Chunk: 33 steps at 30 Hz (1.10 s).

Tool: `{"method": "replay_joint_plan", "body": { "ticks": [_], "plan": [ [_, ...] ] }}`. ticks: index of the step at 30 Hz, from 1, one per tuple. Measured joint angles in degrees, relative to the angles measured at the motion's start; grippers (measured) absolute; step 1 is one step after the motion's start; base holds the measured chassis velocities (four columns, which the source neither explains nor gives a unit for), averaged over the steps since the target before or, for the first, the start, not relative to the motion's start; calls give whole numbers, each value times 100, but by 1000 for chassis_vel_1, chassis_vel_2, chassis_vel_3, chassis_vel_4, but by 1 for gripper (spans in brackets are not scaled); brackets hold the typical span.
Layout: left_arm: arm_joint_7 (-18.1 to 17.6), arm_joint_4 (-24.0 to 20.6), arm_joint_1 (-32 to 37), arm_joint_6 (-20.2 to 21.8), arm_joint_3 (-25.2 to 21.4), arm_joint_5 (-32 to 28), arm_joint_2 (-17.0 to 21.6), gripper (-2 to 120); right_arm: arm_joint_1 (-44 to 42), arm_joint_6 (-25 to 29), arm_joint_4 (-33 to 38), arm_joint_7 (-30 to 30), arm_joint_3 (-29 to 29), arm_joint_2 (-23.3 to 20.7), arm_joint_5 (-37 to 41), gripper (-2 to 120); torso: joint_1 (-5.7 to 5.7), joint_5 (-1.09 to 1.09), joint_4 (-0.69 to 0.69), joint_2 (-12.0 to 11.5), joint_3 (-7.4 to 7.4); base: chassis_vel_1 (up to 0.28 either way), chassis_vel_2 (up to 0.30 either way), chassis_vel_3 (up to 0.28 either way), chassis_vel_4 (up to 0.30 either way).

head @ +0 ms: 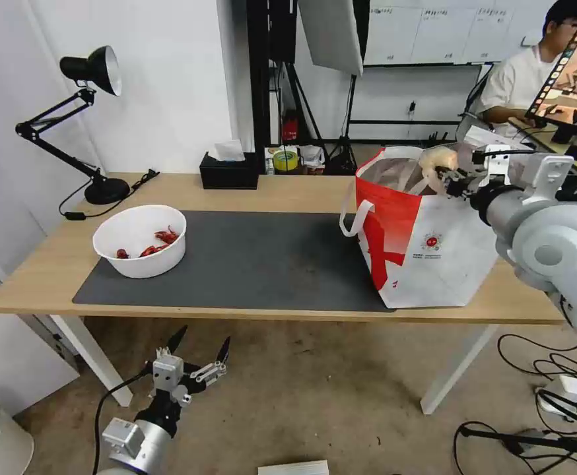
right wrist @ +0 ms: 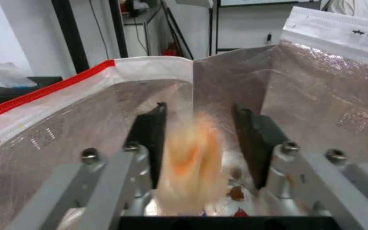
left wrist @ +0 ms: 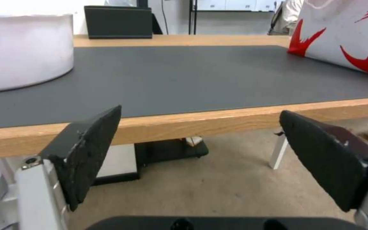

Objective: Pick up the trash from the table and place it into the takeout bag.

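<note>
The takeout bag stands open on the right end of the table. My right gripper hangs over the bag's mouth, fingers spread. The orange-tinted plastic wad shows blurred between them, loose, above the foil lining. In the head view the wad sits at the bag's rim. A white bowl with red crayfish shells rests on the left end of the dark mat. My left gripper is open and holds nothing, low in front of the table's front edge.
A black tissue box stands at the table's back edge and a black desk lamp at the back left. Cables lie on the floor at the right. A person sits behind the bag at another desk.
</note>
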Motion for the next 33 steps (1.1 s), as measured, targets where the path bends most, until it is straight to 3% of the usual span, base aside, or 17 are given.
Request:
{"method": "replay_joint_plan", "body": {
  "ticks": [11,14,15,27,33],
  "plan": [
    [-11,-8,-27,5,-4,-9,17,100,56,-3,4,-16,-28,-48,-17,87,0,0,0,0,0,0,0,0,0],
    [-12,-15,-27,5,-7,-10,18,100,59,-6,2,-18,-29,-57,-18,91,0,0,0,0,0,0,0,0,0],
    [-12,-37,-19,7,-12,-10,19,100,58,-11,2,-25,-31,-70,-18,99,0,0,0,0,0,0,0,0,0],
    [-14,-115,57,11,-77,-10,-3,100,101,90,140,-315,-69,-18,-111,100,0,0,0,0,0,0,0,0,0],
    [-13,-152,93,12,-160,-10,-18,100,209,237,742,-625,-190,5,57,100,0,-1,0,0,0,0,0,0,0]
  ]
}}
